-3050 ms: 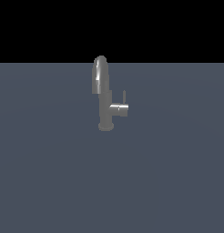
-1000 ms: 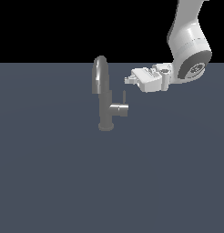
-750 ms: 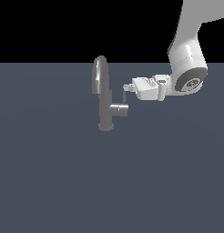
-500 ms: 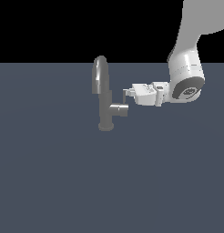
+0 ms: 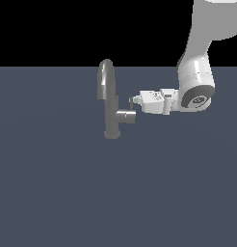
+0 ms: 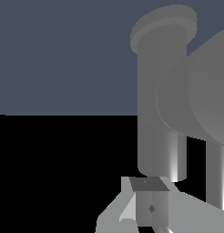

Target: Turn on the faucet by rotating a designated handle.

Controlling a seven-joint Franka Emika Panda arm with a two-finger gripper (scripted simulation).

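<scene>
The grey faucet (image 5: 111, 113) stands upright on the dark floor, its arched spout above the column. A stubby cylinder (image 5: 126, 116) branches off toward the exterior view's right, with the thin handle (image 5: 131, 104) rising from its end. My gripper (image 5: 135, 101) reaches in level from the right, its fingertips right beside the handle's upper part. I cannot tell whether they touch. In the wrist view the faucet column (image 6: 161, 104) and the handle rod (image 6: 218, 173) loom close, and my fingers (image 6: 150, 205) look pressed together and hold nothing.
The white arm (image 5: 195, 87) comes down from the upper right of the exterior view. The flat dark grey floor (image 5: 67, 193) spreads all around the faucet. Nothing else stands on it.
The arm came in from the upper right, dropped lower and moved left, bringing the gripper tip up to the handle. The handle has not visibly turned.
</scene>
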